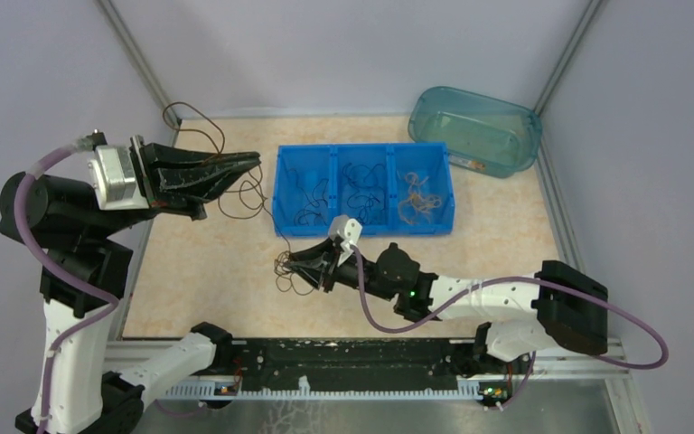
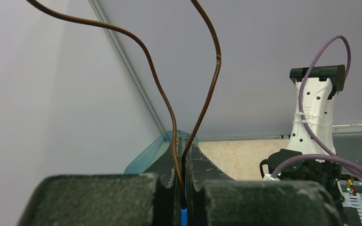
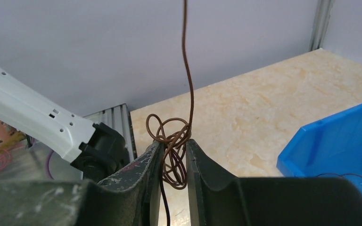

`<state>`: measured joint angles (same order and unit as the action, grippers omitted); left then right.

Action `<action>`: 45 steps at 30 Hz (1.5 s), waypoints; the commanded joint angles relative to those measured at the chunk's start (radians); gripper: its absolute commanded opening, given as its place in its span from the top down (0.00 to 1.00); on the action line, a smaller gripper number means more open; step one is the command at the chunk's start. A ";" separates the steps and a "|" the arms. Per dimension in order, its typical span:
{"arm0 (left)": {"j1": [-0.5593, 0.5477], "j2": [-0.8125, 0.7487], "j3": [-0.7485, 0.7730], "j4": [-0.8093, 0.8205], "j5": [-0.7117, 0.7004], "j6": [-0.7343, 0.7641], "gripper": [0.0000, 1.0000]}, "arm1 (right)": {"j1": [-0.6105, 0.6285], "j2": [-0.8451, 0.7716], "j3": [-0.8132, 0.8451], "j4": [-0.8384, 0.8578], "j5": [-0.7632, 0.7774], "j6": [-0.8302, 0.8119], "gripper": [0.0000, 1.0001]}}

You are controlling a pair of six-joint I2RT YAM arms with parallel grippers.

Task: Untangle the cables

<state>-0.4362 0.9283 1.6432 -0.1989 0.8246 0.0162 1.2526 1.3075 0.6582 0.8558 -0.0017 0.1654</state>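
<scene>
A thin brown cable [image 2: 146, 52] loops up out of my left gripper [image 1: 257, 161], which is raised over the table's left side and shut on it. The same cable runs down to a small brown cable tangle [image 1: 287, 268] in the air in front of the blue bin. In the left wrist view the left gripper [image 2: 185, 139] has its jaws pressed together with two strands between them. My right gripper [image 1: 296, 262] is at the tangle. From the right wrist, the right gripper [image 3: 174, 142] is closing on the tangle [image 3: 175, 162], and one strand rises straight up.
A blue bin [image 1: 366, 147] with three compartments sits mid-table; dark cables lie in its left and middle parts and tan ones [image 1: 417, 201] in the right. A teal tub [image 1: 474, 131] stands at the back right. Grey walls enclose the table.
</scene>
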 commanded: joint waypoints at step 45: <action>-0.001 0.024 0.111 0.247 -0.395 0.361 1.00 | -0.002 -0.149 -0.411 -0.041 0.194 0.087 0.40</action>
<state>-0.4362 0.9382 1.7103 0.0338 0.3916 0.4084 1.2526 1.2091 0.2356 0.8234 0.1493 0.2943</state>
